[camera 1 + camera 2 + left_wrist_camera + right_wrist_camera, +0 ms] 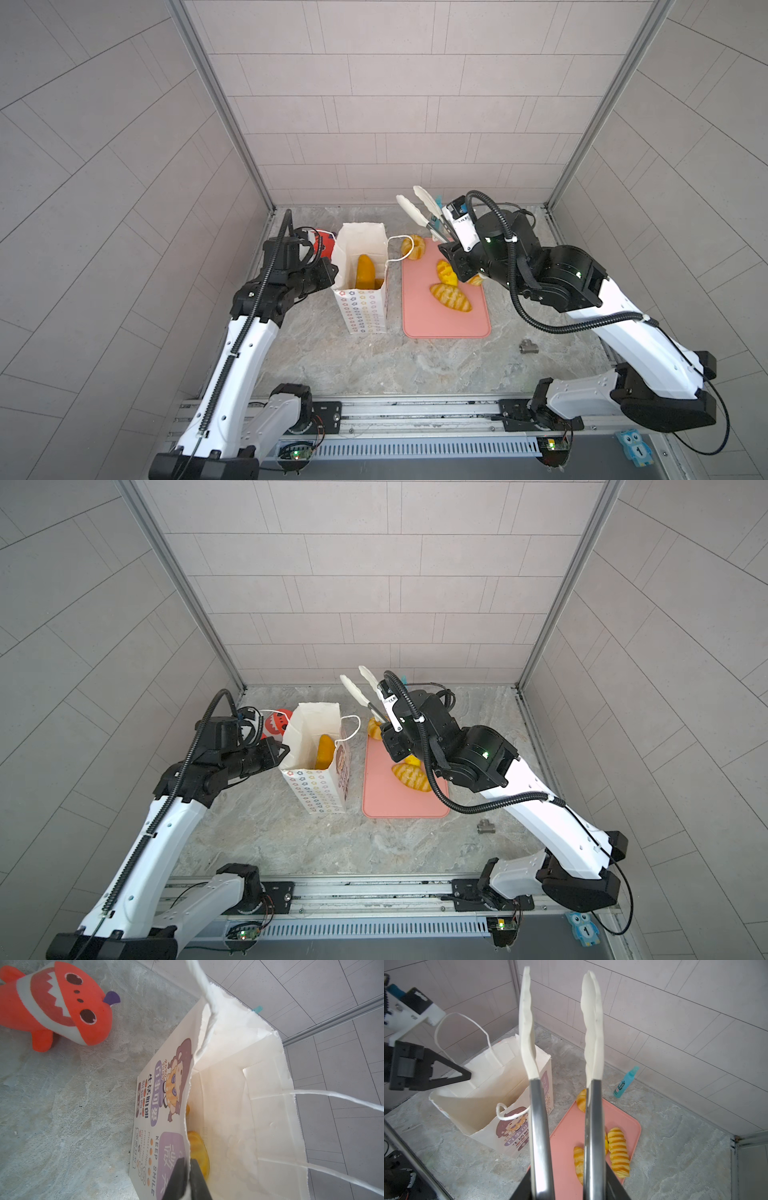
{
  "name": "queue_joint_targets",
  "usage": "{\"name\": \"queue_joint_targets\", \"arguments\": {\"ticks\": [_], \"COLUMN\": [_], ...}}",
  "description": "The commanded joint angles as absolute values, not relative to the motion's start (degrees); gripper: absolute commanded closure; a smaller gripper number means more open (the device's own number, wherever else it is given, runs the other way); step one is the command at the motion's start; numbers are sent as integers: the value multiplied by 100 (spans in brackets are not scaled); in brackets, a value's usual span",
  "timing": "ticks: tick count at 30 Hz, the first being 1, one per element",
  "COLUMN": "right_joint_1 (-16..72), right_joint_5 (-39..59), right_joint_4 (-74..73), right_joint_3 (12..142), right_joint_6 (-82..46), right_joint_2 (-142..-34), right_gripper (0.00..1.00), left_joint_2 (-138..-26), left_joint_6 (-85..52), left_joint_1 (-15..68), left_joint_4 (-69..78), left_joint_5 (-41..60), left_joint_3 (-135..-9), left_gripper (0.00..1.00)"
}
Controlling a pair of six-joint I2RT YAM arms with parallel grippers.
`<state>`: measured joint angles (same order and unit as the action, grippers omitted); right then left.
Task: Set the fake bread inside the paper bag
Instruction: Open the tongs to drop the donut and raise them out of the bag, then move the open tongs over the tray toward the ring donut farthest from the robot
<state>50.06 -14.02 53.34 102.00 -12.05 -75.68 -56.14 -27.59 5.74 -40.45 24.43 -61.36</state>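
Observation:
The white paper bag (361, 309) (318, 789) (481, 1105) stands open left of the pink tray. My left gripper (331, 268) (284, 748) (190, 1161) is shut on its rim. One fake bread loaf (365, 272) (325, 750) (197, 1147) leans inside the bag. My right gripper (452, 251) (388, 733) (568, 1178) is shut on the metal tongs (419, 212) (593, 1115). Their white tips stand apart with nothing between them, raised over the tray's far end. A striped roll (451, 297) (618, 1151) and a second roll (446, 272) (579, 1159) lie on the tray. A ring bread (413, 247) (581, 1099) sits at its far edge.
The pink tray (440, 328) (399, 808) lies flat on the marble table. A red-orange shark toy (326, 243) (56, 1001) lies behind the bag's left side. A blue bottle (626, 1082) lies by the back wall. A small metal fitting (528, 346) sits right of the tray.

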Motion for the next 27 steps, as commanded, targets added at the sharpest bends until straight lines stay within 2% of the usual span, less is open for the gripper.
{"name": "queue_joint_targets", "arguments": {"ticks": [1, 13, 27], "right_joint_1": [4721, 3239, 3072], "right_joint_5": [-1466, -71, 390], "right_joint_4": [5074, 4998, 4860], "right_joint_3": [10093, 9288, 8906], "right_joint_6": [-1391, -1934, -1846], "right_joint_2": [-7381, -7670, -8745], "right_gripper": [58, 59, 59], "left_joint_2": [-5563, -5545, -5527], "left_joint_6": [-2767, -2744, -2716], "left_joint_1": [545, 545, 547], "left_joint_4": [-3999, -4034, -4078], "left_joint_5": [2487, 2461, 2434], "left_joint_3": [-6184, -6187, -6183], "left_gripper": [88, 88, 88]}}
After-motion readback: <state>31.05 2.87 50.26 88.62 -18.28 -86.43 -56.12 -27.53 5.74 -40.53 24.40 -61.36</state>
